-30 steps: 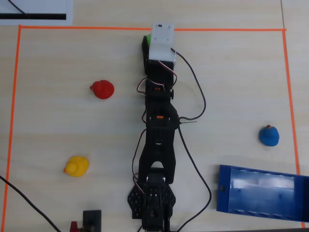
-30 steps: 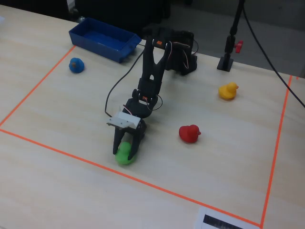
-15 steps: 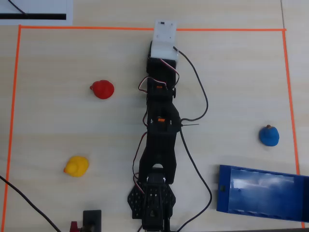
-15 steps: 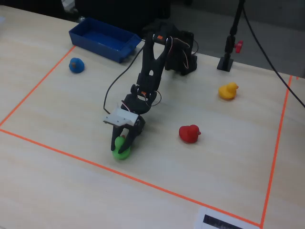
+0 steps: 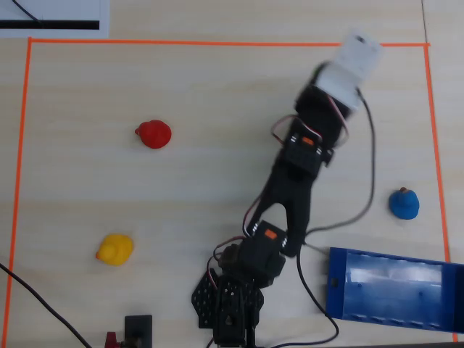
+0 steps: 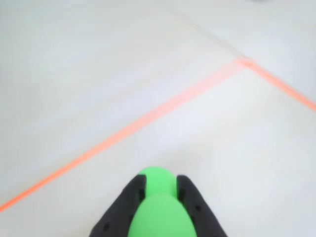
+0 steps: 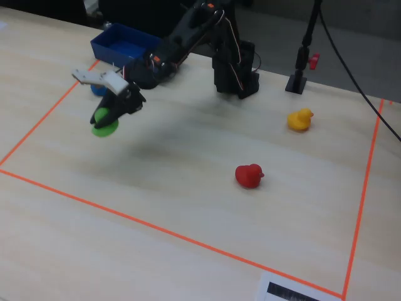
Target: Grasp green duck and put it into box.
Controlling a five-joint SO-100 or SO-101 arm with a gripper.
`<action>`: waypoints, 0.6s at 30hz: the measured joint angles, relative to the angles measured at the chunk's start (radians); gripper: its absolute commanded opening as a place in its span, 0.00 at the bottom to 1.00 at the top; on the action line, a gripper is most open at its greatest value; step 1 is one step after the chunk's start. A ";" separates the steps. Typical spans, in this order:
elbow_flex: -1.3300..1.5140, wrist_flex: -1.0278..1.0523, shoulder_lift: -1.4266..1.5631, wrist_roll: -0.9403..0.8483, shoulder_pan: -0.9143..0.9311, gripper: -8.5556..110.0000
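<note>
From the fixed view I see the gripper [image 7: 108, 118] holding the green duck [image 7: 103, 123] above the table [image 7: 188, 188], inside the tape outline [image 7: 169, 233], near its left side. The box [image 7: 122, 41] lies behind it. The red duck [image 7: 249, 176] sits right of centre, the yellow duck [image 7: 299, 119] farther back and to its right.

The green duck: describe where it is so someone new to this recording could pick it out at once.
In the fixed view, follow the black arm from its base at the table's far edge out to its tool on the left. The green duck is clamped there, lifted above the table. Unlike the red duck and yellow duck sitting loose on the table, it is bright green and held.
</note>
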 measured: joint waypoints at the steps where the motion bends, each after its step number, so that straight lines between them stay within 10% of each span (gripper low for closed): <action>1: 0.035 0.012 0.040 0.000 0.055 0.07; 18: 0.219 0.729 0.561 -0.115 0.943 0.07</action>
